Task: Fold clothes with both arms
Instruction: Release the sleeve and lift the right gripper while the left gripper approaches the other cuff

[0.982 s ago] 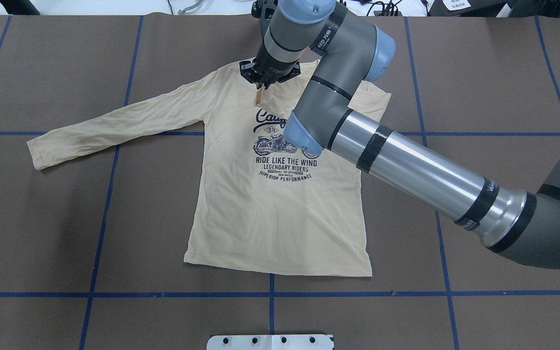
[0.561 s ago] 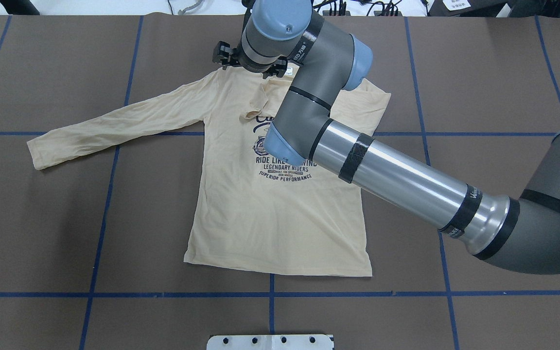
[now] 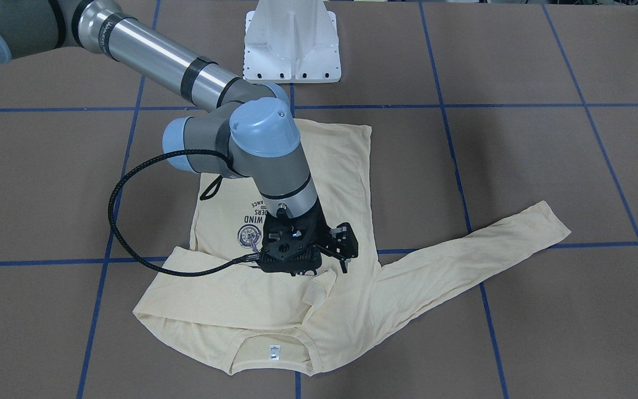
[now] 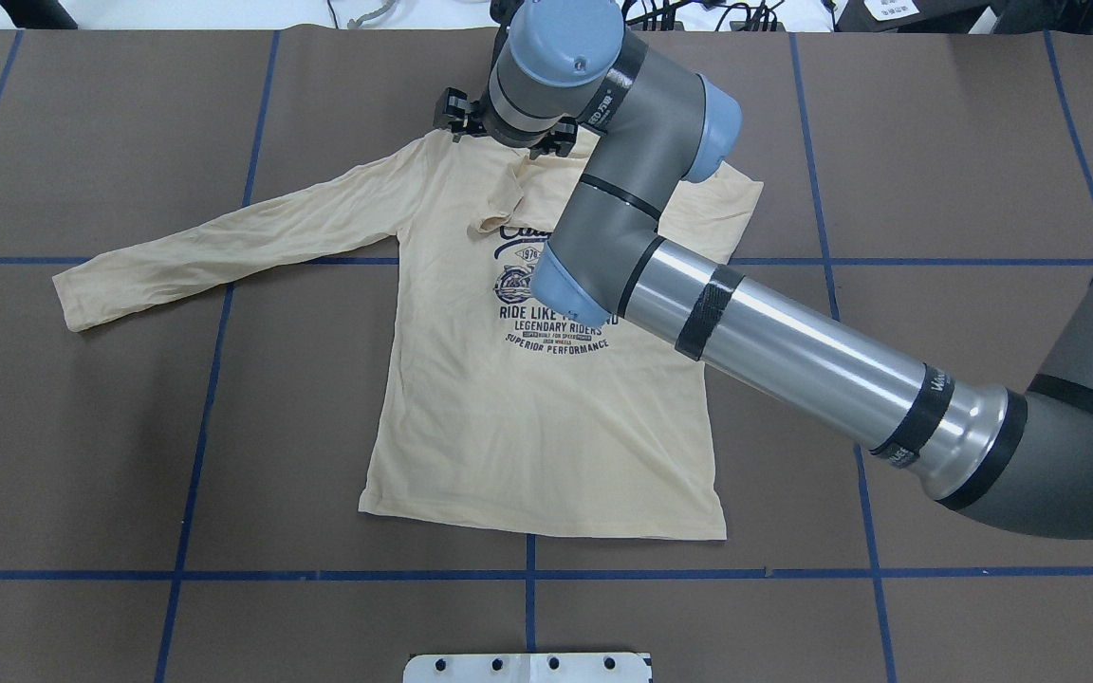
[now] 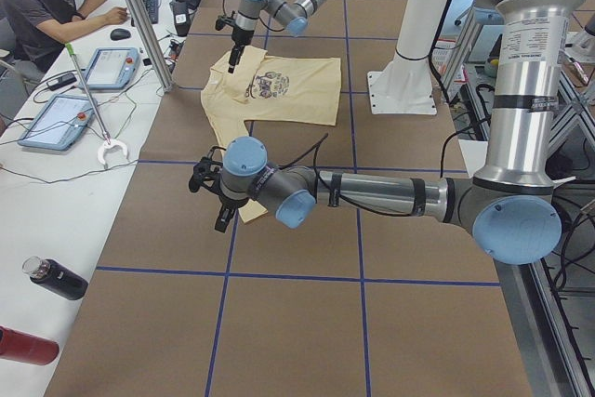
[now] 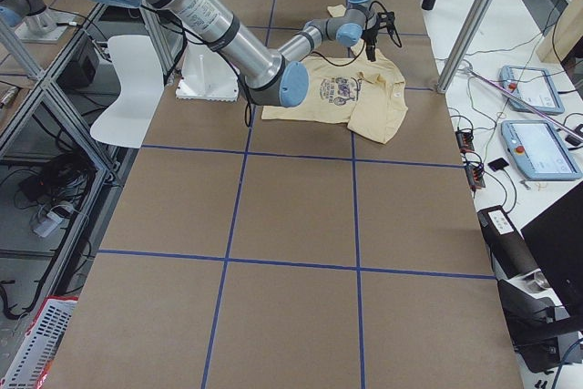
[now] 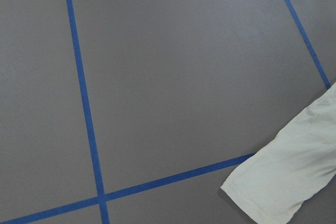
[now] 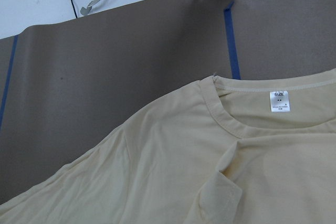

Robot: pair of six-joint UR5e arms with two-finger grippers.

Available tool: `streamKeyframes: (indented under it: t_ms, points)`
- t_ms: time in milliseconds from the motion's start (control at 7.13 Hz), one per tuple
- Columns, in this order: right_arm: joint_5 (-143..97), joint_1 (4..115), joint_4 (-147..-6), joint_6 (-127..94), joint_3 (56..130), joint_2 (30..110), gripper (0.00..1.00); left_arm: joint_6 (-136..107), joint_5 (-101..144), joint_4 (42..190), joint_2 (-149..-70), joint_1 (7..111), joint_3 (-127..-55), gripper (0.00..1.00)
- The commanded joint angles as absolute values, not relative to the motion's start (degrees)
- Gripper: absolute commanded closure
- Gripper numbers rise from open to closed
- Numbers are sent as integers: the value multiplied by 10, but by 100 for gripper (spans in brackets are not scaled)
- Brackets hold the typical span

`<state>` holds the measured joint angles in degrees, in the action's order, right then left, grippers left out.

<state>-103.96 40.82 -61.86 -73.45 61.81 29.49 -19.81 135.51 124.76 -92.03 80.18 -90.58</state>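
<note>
T-shirt (image 4: 527,427) lay flat on the brown table (image 4: 82,455), print (image 4: 556,323) up, hem toward the robot, collar at the far edge. Neck label (image 8: 279,102) showed inside the collar. The sleeve on the robot's left (image 4: 224,247) was stretched out sideways across a blue tape line (image 4: 214,379). The other sleeve was folded in across the upper chest, its cuff (image 4: 499,213) crumpled just below the collar and touching the top of the print.

Right gripper (image 3: 341,246) hung over the collar zone, well above the fabric. Its jaws looked parted, with nothing between them. Right arm (image 4: 793,351) reached diagonally over the shirt.

Left gripper (image 5: 209,197) hovered near the end of the outstretched sleeve; that sleeve's cuff (image 7: 283,182) sat at the corner of the left wrist view. The left gripper's jaws were parted. White pedestal base (image 3: 292,41) stood at the robot's table edge.

Versus 1.0 s before: the right gripper had then pinched the folded sleeve's cuff above the chest — cuff now lay released on the shirt, and the gripper had shifted toward the collar edge. Shirt body and outstretched sleeve unchanged.
</note>
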Motion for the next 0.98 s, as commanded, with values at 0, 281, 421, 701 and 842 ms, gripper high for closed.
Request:
streamKeyframes:
  t_ms: [0, 281, 421, 701, 842]
  points:
    - [-1068, 433, -703, -696, 665, 306, 0, -320, 1293, 1307, -923, 726, -910, 0]
    - [-1098, 460, -784, -628, 784, 389, 0, -441, 1210, 1353, -922, 645, -907, 0]
    - [-1128, 484, -785, -600, 843, 451, 0, -473, 1148, 1374, -917, 609, -903, 0]
    - [-1173, 520, -835, -546, 911, 511, 0, -513, 1087, 1377, -917, 560, -883, 0]
    - [-1175, 527, -882, -508, 945, 524, 0, -539, 1069, 1377, -917, 536, -875, 0]
